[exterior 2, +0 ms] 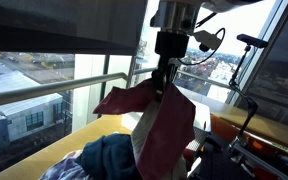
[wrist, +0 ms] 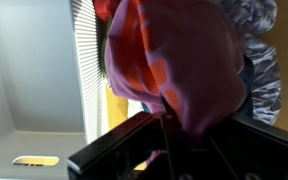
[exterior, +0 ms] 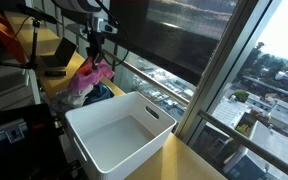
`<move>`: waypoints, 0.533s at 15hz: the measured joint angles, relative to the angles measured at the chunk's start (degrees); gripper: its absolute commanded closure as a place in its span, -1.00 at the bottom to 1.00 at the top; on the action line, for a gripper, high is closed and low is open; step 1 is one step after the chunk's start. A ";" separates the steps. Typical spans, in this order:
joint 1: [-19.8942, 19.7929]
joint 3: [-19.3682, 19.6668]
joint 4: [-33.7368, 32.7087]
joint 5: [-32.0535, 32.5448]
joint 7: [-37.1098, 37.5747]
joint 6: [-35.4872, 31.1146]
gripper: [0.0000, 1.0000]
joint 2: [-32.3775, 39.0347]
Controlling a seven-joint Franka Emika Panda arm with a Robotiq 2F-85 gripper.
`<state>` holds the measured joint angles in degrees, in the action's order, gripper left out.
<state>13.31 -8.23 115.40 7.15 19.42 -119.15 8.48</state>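
Gripper (exterior 2: 163,88) pinched on top edge of pink cloth (exterior 2: 162,128), which hangs directly beneath it. Blue garment (exterior 2: 109,158) heaped below gripper, offset toward window. Grey patterned fabric (exterior 2: 62,170) beside it, on yellow tabletop (exterior 2: 29,155).

The pink-red cloth garment (exterior 2: 169,125) in the black matt gripper (exterior 2: 162,88) looks soft and creased. Below the gripper lies matt dark blue fabric (exterior 2: 109,155); near it, the white rectangular plastic bin (exterior: 134,150) looks smooth, slightly glossy.
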 measured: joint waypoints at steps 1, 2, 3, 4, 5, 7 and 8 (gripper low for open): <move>-0.82 0.11 -0.37 0.00 -0.07 0.92 0.95 -2.57; -1.73 0.34 -0.74 0.03 -0.16 1.52 0.95 -4.92; -2.74 0.68 -1.19 0.05 -0.39 2.19 0.95 -7.05; -3.87 1.22 -1.71 0.05 -0.78 2.74 0.95 -9.08; -5.11 1.96 -2.31 0.04 -1.19 3.12 0.95 -10.95; -7.77 3.69 -3.82 0.01 -2.14 3.45 0.95 -13.99; -9.10 4.69 -4.75 -0.03 -2.62 3.54 0.95 -15.12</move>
<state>4.21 -3.54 110.65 7.12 16.79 -115.62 -6.64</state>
